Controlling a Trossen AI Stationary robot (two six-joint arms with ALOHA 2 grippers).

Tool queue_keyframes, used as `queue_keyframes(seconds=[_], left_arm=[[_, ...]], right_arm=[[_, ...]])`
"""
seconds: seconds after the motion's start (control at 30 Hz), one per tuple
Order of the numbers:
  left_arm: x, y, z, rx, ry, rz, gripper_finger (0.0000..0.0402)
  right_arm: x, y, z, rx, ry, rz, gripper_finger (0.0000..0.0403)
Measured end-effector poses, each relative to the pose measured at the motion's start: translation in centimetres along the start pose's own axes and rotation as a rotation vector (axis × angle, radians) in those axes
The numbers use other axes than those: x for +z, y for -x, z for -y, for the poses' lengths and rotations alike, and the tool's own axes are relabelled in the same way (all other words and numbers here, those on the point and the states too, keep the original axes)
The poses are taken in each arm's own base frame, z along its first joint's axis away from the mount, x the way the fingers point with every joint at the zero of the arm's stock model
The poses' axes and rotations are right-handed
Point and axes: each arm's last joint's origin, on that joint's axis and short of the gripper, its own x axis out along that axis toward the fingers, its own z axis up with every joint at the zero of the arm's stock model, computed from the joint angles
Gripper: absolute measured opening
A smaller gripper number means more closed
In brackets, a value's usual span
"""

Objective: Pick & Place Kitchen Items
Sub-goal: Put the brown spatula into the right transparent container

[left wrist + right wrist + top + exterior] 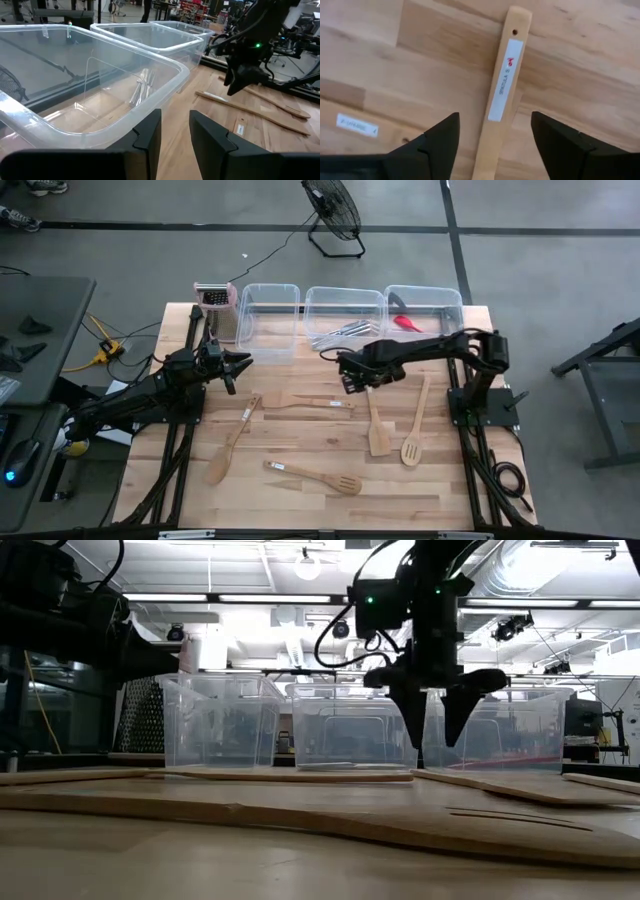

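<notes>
Several light wooden utensils lie flat on the table: a spoon (230, 443), a spatula (318, 402), a spatula (377, 427), a slotted spoon (413, 428) and a slotted spatula (318, 478). Silvery tongs (345, 332) lie in the middle tub, and a red spatula (405, 323) lies in the right tub. My right gripper (352, 384) is open and points down. It hangs above the table (432, 735), one finger on each side of a spatula's labelled handle end (506, 75) without touching it. My left gripper (243, 363) is open and held level beside the left tub (100, 95), touching nothing.
Three clear tubs (268, 315) (343, 308) (424, 302) stand in a row along the far edge. A metal box grater (214, 305) stands to their left. Bare wood lies along the table's near edge (320, 515). A floor fan (333, 215) stands beyond the table.
</notes>
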Motion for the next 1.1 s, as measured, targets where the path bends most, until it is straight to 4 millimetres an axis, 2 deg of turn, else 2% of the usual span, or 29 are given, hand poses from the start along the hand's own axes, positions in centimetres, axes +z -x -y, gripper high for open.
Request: queue_keyframes(seconds=[0.2, 0.37, 0.6, 0.8, 1.1], left_arm=[[0.0, 0.0, 0.0, 0.0, 0.0, 0.0, 0.0101], [0.0, 0.0, 0.0, 0.0, 0.0, 0.0, 0.0101], [0.0, 0.0, 0.0, 0.0, 0.0, 0.0, 0.0101], [0.0, 0.0, 0.0, 0.0, 0.0, 0.0, 0.0101], [0.0, 0.0, 0.0, 0.0, 0.0, 0.0, 0.0101]], right_arm=[[0.3, -0.8, 0.0, -0.041, -0.024, 0.026, 0.0291], [0.4, -1.9, -0.1, -0.074, -0.027, 0.001, 0.0297], [0.3, -3.7, -0.5, -0.101, -0.021, -0.063, 0.0277], [0.4, -4.4, -0.7, -0.082, -0.025, -0.105, 0.0253], [0.8, -5.0, -0.5, -0.024, -0.05, -0.131, 0.0191]])
